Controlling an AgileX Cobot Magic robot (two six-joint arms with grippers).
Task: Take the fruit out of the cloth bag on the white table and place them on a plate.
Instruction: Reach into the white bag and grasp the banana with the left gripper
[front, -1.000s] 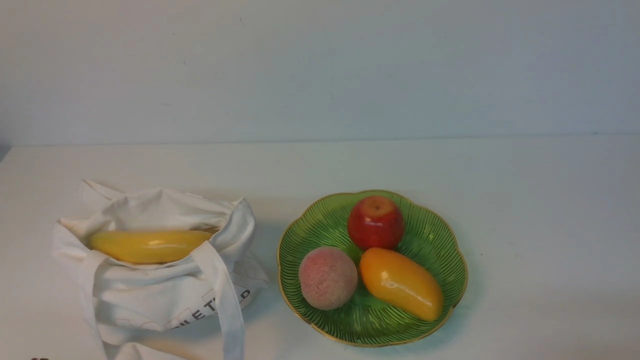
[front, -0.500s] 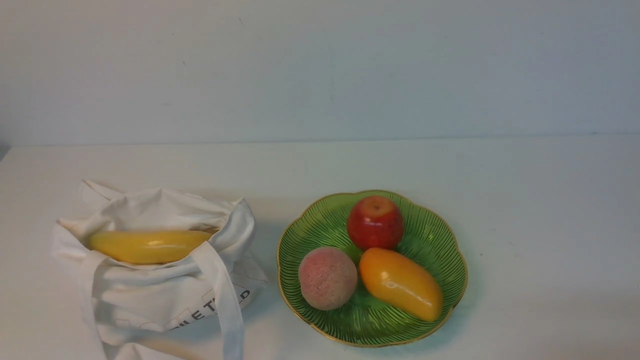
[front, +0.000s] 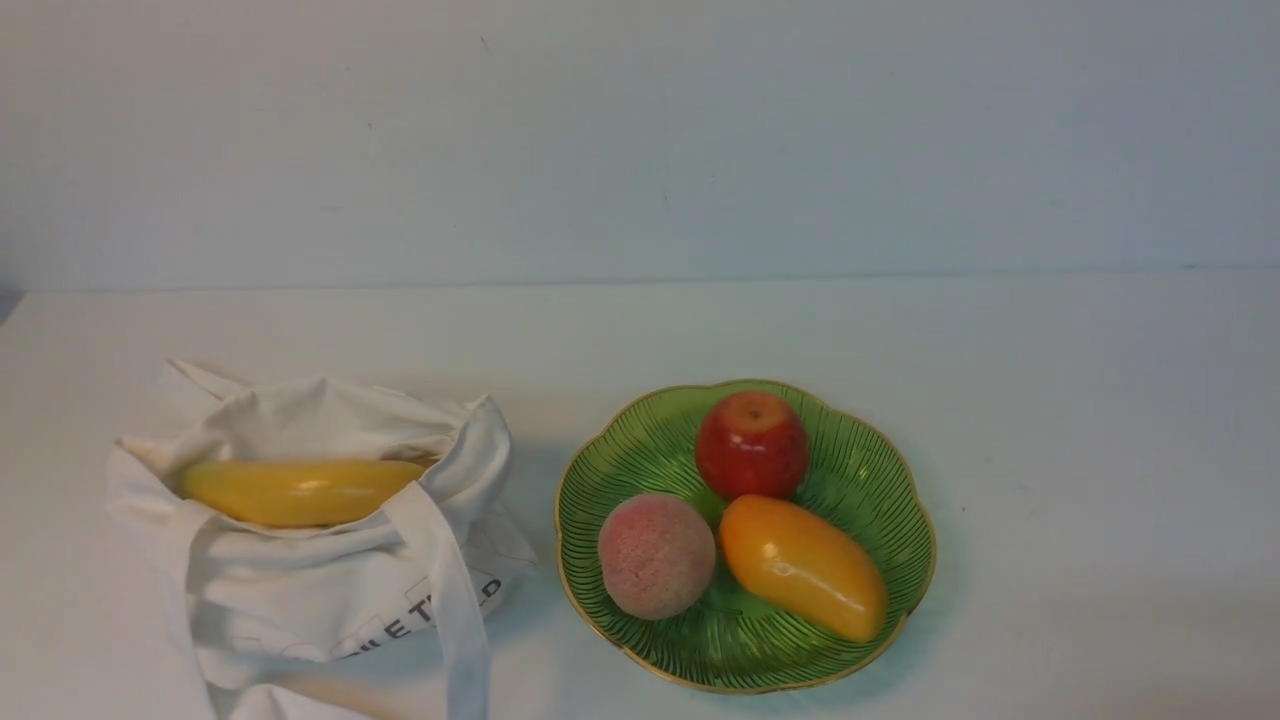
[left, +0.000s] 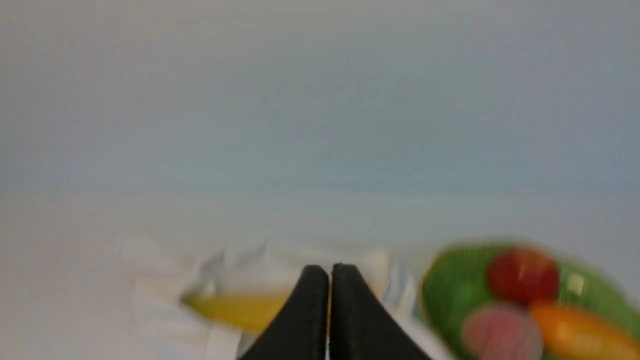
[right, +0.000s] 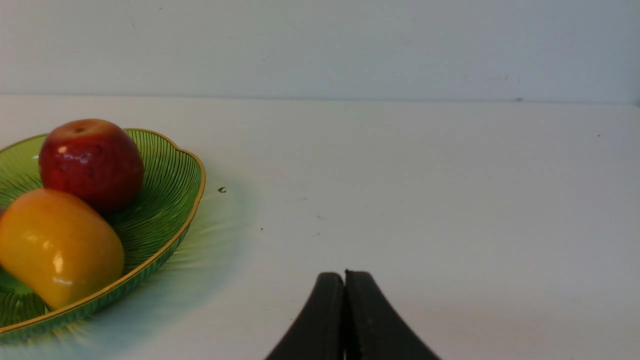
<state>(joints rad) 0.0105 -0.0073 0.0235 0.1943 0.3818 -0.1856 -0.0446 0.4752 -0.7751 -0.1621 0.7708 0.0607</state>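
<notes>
The cloth bag (front: 320, 590) sits slumped and open on the white table (front: 1080, 400) at the left. A long yellow banana (front: 298, 491) lies in its mouth. The green plate (front: 880, 470) to its right holds a red apple (front: 752, 445), a pink peach (front: 656, 555) and a glossy orange-yellow fruit (front: 803, 567). The dull-yellow roundish fruit is hidden. Neither gripper shows in the front view. In the blurred left wrist view my left gripper (left: 330, 272) is shut and empty, short of the bag (left: 165, 290) and banana (left: 240, 309). My right gripper (right: 344, 278) is shut and empty over bare table, right of the plate (right: 170, 200).
A pale grey-white wall (front: 640, 140) stands behind the table. A bag strap (front: 445, 600) hangs down the bag's front towards the near table edge.
Nothing in the front view has moved. The blur in the left wrist view suggests that the left arm is in motion.
</notes>
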